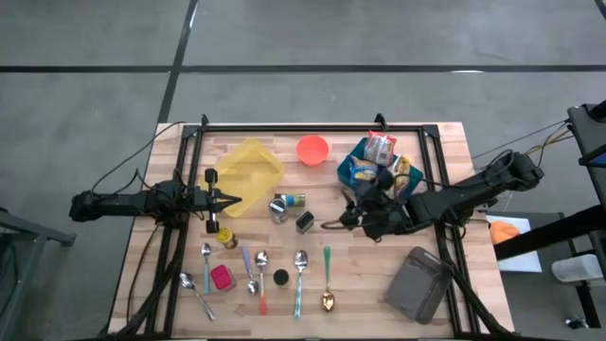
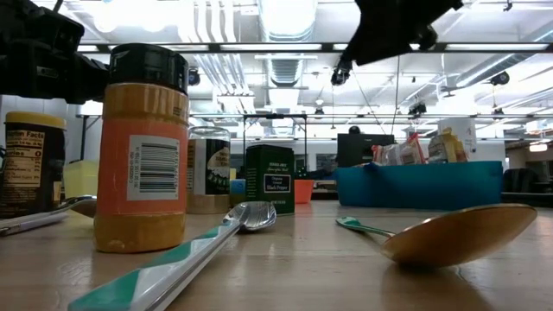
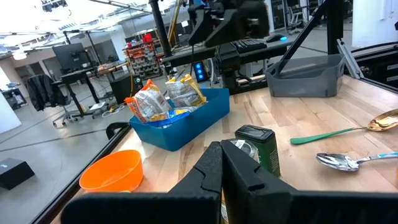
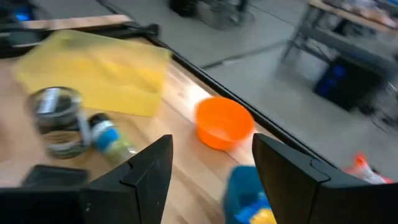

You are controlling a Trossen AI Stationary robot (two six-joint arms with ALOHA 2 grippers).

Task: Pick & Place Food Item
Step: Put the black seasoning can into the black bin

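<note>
Blue bin (image 1: pixel 352 173) of snack packets (image 1: pixel 380 148) lies just beyond, apparently, right gripper (image 1: pixel 352 216)'s parted, empty jaws

right gripper (image 4: pixel 211 165): fingers spread apart, nothing between them, raised above the wooden table (image 4: pixel 180 118). Orange bowl (image 4: pixel 224 122) sits dead centre in the gap. Blue bin (image 4: pixel 245 186) at 6 o'clock from the bowl, yellow packet (image 4: pixel 264 216) showing inside it. Yellow tray (image 4: pixel 99 68) at 10 o'clock. Glass jar (image 4: pixel 57 120) upright at 9 o'clock, just beside a blue-capped bottle (image 4: pixel 112 140). Dark tin (image 4: pixel 53 176) at 8 o'clock, partly hidden. View is blurred.
</note>
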